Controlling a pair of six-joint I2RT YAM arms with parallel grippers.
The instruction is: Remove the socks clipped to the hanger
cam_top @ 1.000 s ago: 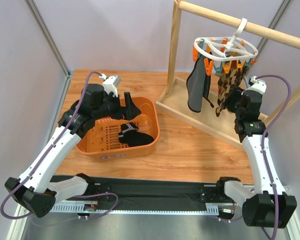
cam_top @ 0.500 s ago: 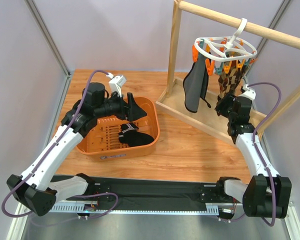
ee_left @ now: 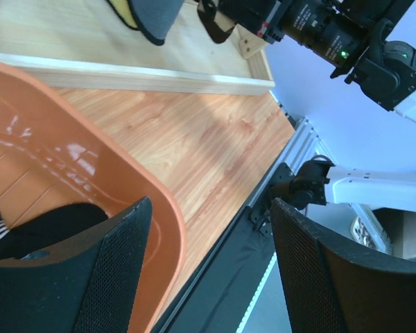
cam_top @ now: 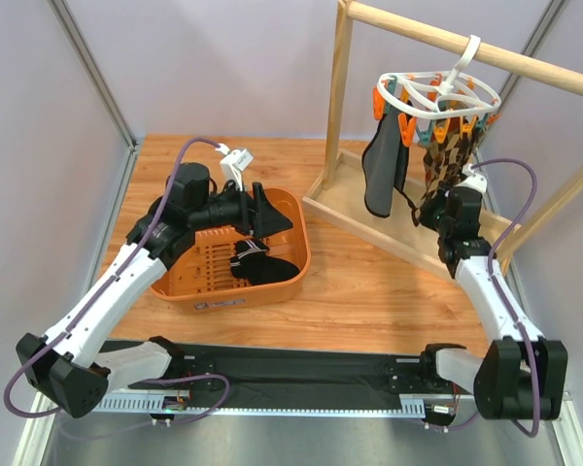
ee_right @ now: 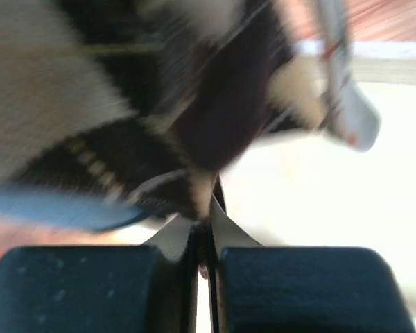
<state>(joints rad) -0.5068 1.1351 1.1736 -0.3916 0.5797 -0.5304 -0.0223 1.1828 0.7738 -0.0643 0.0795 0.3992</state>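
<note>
Wooden table (cam_top: 369, 291) carries everything. At its right rear stands a wooden rail frame (cam_top: 338, 107), there to let the hanger (cam_top: 437, 97) dangle by its hook with the socks free to be pulled downward. At left sits an orange basket (cam_top: 228, 296), the likely drop point: dark socks (cam_top: 257, 264) already lie in it. Two socks hang clipped from the ring, a black sock (cam_top: 381, 180) on the left side and an argyle sock (cam_top: 445, 160) just beside it to the right. Right gripper (cam_top: 429, 212) is lowered to the argyle sock's lower end; the wrist view, though blurred, shows its jaws pressed together with patterned fabric running down into the seam between them, so it appears clamped on that sock, placed low so a tug would load the clip above. Left gripper (ee_left: 208, 270) hovers over the basket's near-right rim, fingers (ee_left: 118, 277) well apart and holding nothing, probably parked clear of the right arm's path. Judged step: grip made, pull not yet done.
</note>
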